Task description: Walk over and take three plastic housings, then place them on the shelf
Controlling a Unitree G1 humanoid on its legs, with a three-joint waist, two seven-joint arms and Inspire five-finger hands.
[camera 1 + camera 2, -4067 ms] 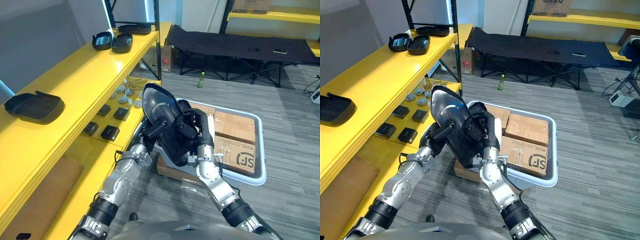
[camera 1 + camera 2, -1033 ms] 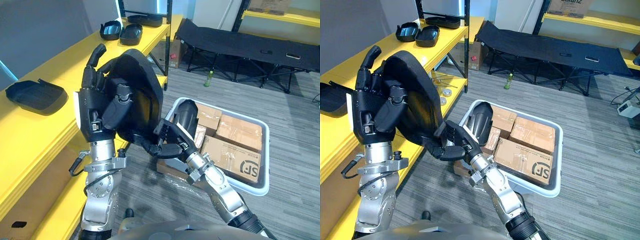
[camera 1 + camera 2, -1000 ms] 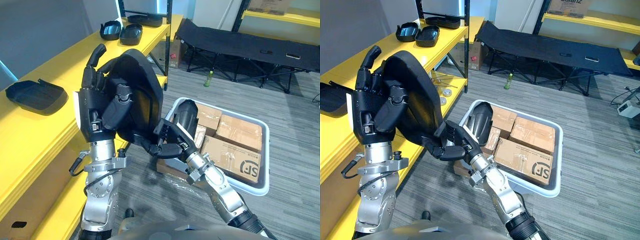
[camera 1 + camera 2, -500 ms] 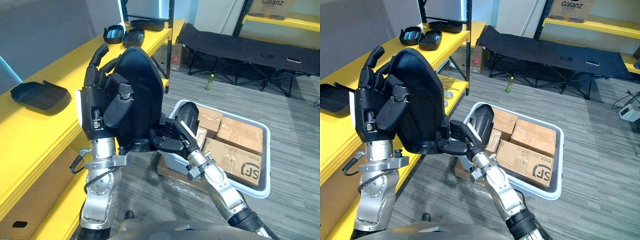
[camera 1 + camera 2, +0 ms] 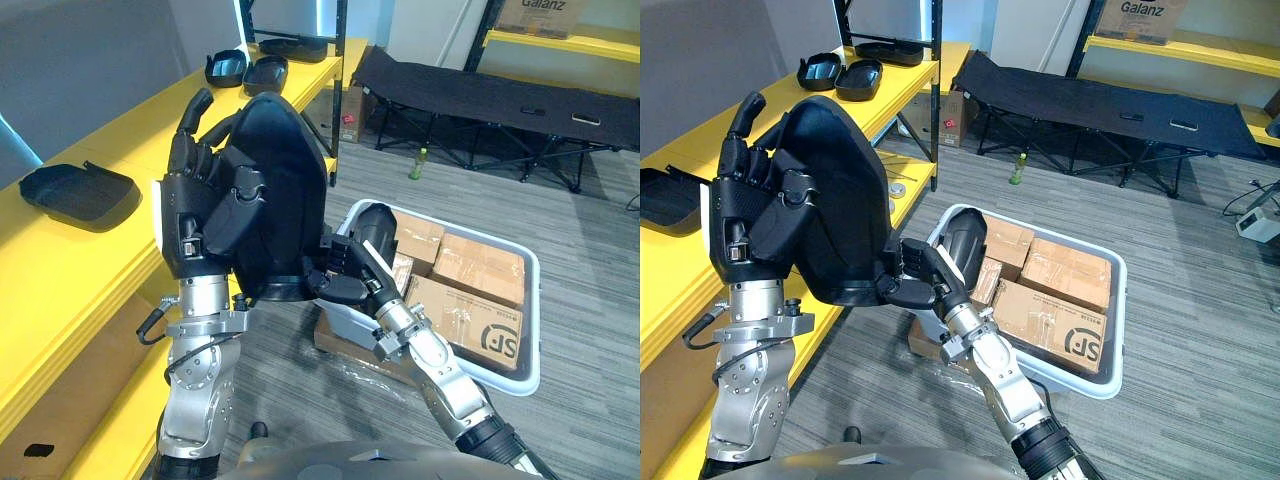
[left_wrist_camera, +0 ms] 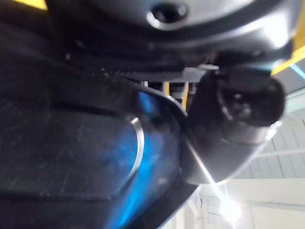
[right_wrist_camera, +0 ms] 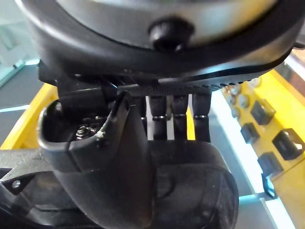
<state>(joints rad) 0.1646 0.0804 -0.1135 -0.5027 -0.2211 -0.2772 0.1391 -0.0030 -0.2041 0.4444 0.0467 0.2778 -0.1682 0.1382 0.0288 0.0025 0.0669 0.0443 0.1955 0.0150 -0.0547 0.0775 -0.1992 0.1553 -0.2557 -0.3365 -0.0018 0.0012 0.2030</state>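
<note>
frame centre: black housing (image 5: 288, 170) upright; left hand (image 5: 195, 225) thumb curled over it, right hand (image 5: 335, 282) pinching its lower rim. yellow shelf (image 5: 80, 250) left.

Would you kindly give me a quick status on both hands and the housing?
Left hand shut on black housing, held upright beside the yellow shelf. Right hand shut on its lower edge. White bin below, not in the way.

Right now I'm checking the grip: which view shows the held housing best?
Right eye view: whole housing, held by left hand and right hand. Left eye view nearly matches; wrist views catch close dark patches.
</note>
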